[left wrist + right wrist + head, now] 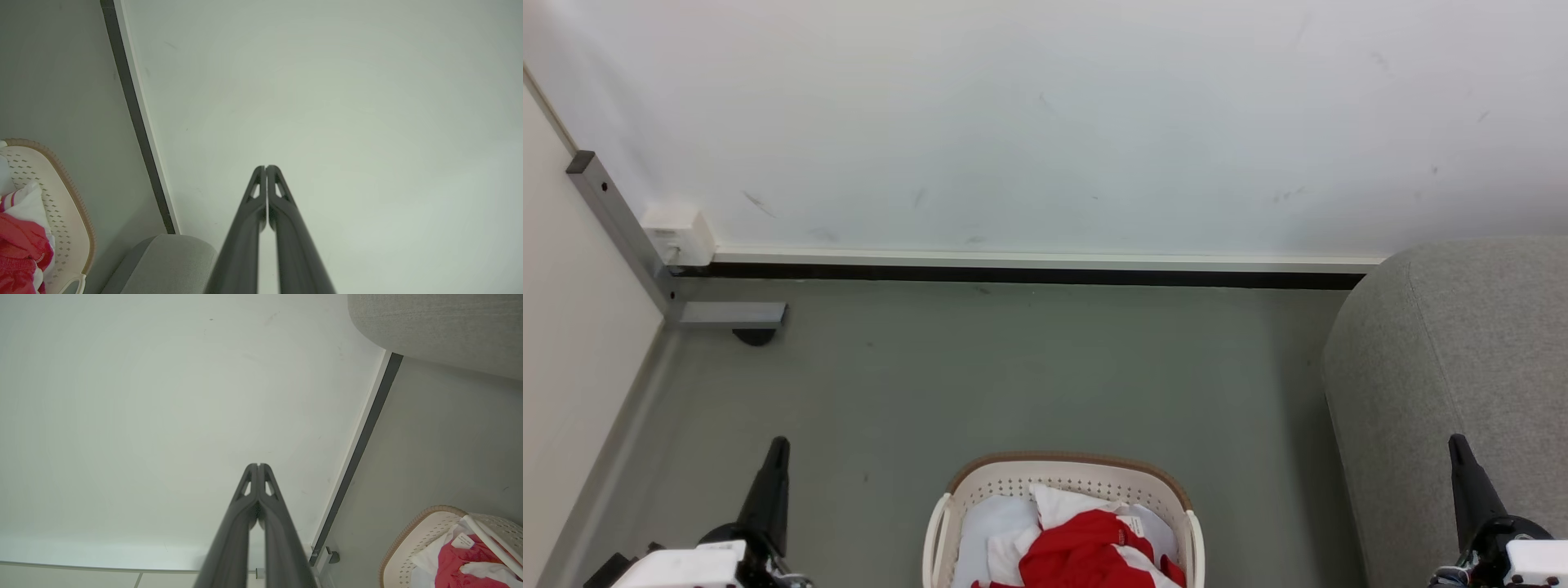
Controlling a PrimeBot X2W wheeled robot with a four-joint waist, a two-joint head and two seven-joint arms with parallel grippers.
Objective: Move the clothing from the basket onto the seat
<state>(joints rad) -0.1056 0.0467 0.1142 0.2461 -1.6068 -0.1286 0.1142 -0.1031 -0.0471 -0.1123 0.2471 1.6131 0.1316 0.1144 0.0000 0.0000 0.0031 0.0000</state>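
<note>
A: Gripper state, quick?
B: L gripper (778, 457) low left, fingers pressed flat together, nothing in it. R gripper (1460, 457) low right, same: closed tight, empty. Both aim at the wall (1045, 122), well apart from the load.
A: Where's the target?
B: The red jersey (1086, 551) sits in the basket (1062, 463) on the floor (1013, 367), btw the two arms, bunched over a pale cloth (988, 531). The seat (1462, 351) is on the right, near the basket, not touching afaict.
A: Risks?
B: Fingers need to open before going in, else they just poke fabric. The jersey's tangled w/ the pale cloth, so a pinch could drag both and the wrong item lands on the seat. The basket looks light, prob tips or slides if cloth snags the rim. The R arm is close to the seat, so a swing may bump it.
</note>
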